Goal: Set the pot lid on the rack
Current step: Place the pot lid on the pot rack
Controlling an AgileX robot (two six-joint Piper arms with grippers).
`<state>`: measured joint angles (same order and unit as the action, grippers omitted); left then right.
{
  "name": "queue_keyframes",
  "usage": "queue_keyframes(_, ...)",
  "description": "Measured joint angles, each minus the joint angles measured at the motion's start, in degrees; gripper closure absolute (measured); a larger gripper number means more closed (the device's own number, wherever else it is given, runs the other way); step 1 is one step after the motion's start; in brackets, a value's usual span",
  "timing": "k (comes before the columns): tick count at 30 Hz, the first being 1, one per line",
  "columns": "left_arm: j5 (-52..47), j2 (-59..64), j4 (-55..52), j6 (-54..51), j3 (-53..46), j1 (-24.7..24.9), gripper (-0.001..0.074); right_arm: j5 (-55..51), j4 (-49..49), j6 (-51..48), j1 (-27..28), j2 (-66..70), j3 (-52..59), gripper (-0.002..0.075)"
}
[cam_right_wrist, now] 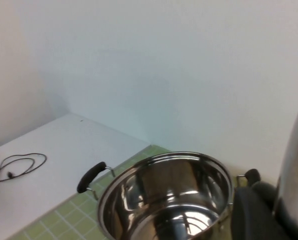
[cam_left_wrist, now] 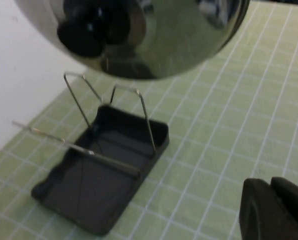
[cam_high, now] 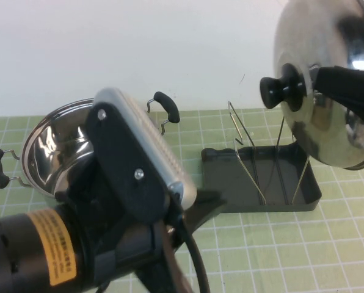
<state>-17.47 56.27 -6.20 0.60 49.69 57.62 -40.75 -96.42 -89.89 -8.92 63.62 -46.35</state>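
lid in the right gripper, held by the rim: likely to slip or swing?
Probably slippery: the pot lid is polished steel, and the right gripper pinches only its thin rim. Likely stiff, so no flex. Hanging on edge above the rack, it may pivot in the grip. The left gripper, shut and empty, is high above the surface.
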Motion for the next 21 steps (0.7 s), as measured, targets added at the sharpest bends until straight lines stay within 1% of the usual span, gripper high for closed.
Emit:
queue_keyframes(4,-6.9,-1.9,-1.0,2.5,0.0,0.0,0.0734,3.9,0.0,-0.1,-0.9,0.3,-0.5,0.0622)
queue_keyframes(9,-11.9,-6.7,-10.4,11.9,0.0,0.0,0.0734,5.5,-0.1,-0.3,-3.2,4.0,-3.8,0.0622)
queue_keyframes(11,-12.9,-8.5,-15.0,16.8,0.0,0.0,0.0734,5.7,-0.1,-1.0,-4.4,6.6,-5.3,0.0622)
queue_keyframes(14,-14.5,-10.9,-19.8,22.3,0.0,0.0,0.0734,5.8,-0.1,-4.8,-5.4,11.7,-6.7,0.0622)
queue_keyframes(21,-14.0,-11.9,-21.4,25.8,-2.9,0.0,0.0735,7.1,-0.1,-7.1,-5.5,21.2,-6.9,0.0622)
